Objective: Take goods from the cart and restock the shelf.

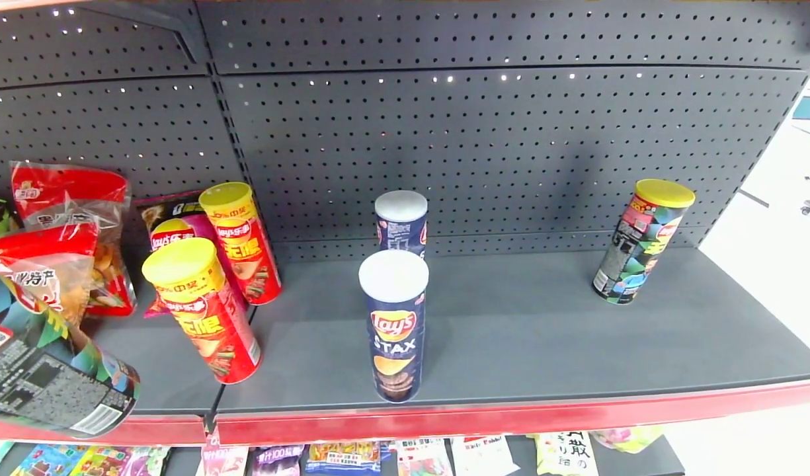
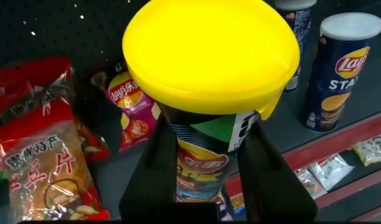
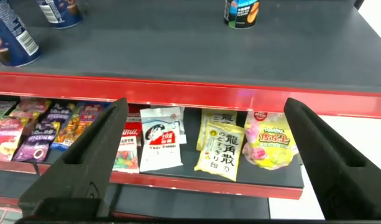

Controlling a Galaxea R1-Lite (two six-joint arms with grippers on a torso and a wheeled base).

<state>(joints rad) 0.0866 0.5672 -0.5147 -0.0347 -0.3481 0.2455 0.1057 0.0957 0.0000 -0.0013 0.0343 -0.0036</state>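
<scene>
Shelf (image 1: pixel 510 317) boards lie bare between two blue cans (image 1: pixel 393 324) in the middle and a patterned can (image 1: pixel 643 241) near the right end, which stands close to the back panel. Two red cans (image 1: pixel 203 311) and snack bags (image 1: pixel 61 231) crowd the left part. The front blue can stands near the red front lip (image 1: pixel 510 413). The left end effector (image 2: pixel 209 155) is clenched around a tilted can (image 2: pixel 209 56) with a yellow lid, at the shelf's left front edge. The right end effector (image 3: pixel 206 162) is released, fingers spread wide, facing packets (image 3: pixel 221 146) on the lower shelf beneath the lip.
</scene>
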